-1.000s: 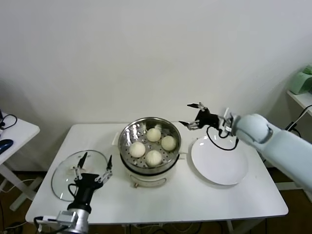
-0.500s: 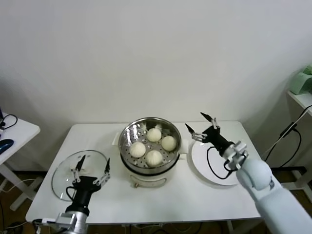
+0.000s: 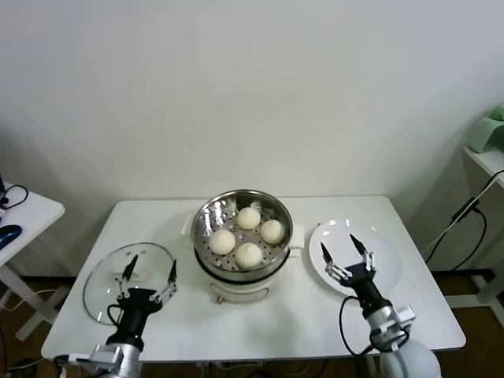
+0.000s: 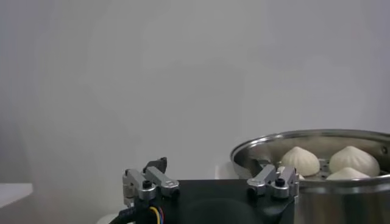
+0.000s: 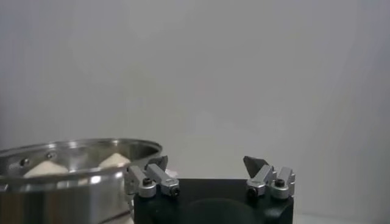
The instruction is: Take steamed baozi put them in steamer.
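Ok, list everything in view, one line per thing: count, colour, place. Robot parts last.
steamed baozi: four, cream-white, inside the steamer.
steamer: one, shiny steel basket on a white pot base, centre of the table.
glass lid: one, clear, flat on the table at the robot's left.
plate: one, white, nothing on it, on the table at the robot's right.
table: one, white, under all of these.
side table: one, white, at the far left edge.
green appliance: one, pale green, on a shelf at the far right.
left gripper: one, black, open, over the lid's near edge, holding nothing.
right gripper: one, black, open, over the plate, holding nothing.
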Robot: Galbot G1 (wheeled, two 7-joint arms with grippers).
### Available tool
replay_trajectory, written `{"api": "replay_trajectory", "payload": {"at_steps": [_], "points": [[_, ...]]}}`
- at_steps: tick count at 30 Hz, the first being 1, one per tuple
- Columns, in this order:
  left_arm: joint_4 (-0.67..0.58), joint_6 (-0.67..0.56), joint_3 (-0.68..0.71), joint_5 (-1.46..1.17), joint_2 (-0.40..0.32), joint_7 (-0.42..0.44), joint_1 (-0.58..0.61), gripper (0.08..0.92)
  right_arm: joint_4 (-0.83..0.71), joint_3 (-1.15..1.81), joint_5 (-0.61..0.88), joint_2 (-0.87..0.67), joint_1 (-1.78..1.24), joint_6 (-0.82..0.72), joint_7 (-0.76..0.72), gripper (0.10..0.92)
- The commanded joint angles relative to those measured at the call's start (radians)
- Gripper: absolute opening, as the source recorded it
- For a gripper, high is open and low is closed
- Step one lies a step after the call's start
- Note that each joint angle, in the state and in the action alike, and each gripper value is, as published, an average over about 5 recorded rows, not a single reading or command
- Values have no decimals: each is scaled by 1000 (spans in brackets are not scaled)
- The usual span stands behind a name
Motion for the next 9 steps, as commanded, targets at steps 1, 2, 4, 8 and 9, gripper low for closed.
{"api": "replay_trajectory", "payload": {"at_steps": [1, 2, 4, 8, 9], "points": [[19, -11, 2, -19, -8, -26, 7, 823, 15, 80, -27, 121, -177, 79, -5, 823], [20, -14, 2, -20, -8, -32, 8, 823, 15, 80, -25, 121, -176, 81, -5, 823], [20, -18, 1, -25, -9, -41, 11, 823, 14, 79, -20, 119, -174, 82, -7, 823], [21, -27, -3, -40, -8, -45, 13, 823, 15, 79, -12, 112, -169, 81, -10, 823], [21, -29, -3, -43, -8, -45, 13, 823, 15, 79, -12, 111, -168, 81, -10, 823]]}}
